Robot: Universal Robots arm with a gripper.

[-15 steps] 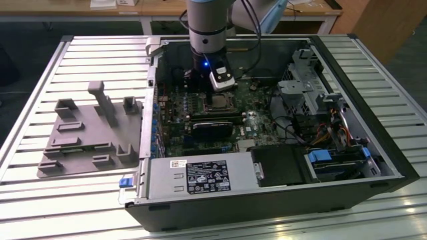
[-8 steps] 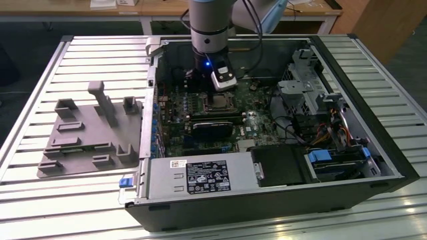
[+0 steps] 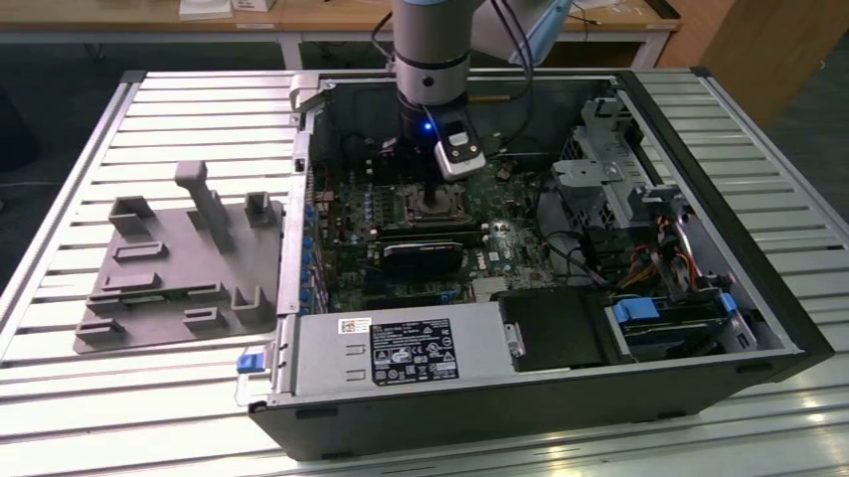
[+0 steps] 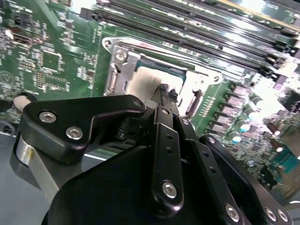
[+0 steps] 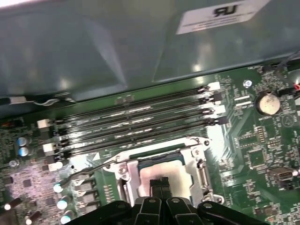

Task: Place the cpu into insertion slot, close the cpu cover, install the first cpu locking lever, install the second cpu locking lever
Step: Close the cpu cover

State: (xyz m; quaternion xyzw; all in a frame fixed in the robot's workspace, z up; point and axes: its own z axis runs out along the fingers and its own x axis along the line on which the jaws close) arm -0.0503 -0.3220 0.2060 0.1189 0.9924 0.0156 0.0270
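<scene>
On the slatted worktop [image 3: 199,99], the cpu [image 5: 180,177] is seated in the insertion slot [image 5: 154,162] under the claw [image 5: 160,181], whose fingers are set narrow; the levers [image 5: 93,168] are judged unlocked.

I see the arm [image 3: 431,40] upright, its last link vertical, wrist [image 3: 427,94] pointing straight down, blue light [image 3: 427,127] lit on it. Gripper [image 3: 438,199] hangs low beneath, tips down. In both wrist views the two black fingers [image 5: 156,185] sit pressed flat together, no gap between them, with the linkage bars [image 4: 84,123] folded in on each side.
</scene>
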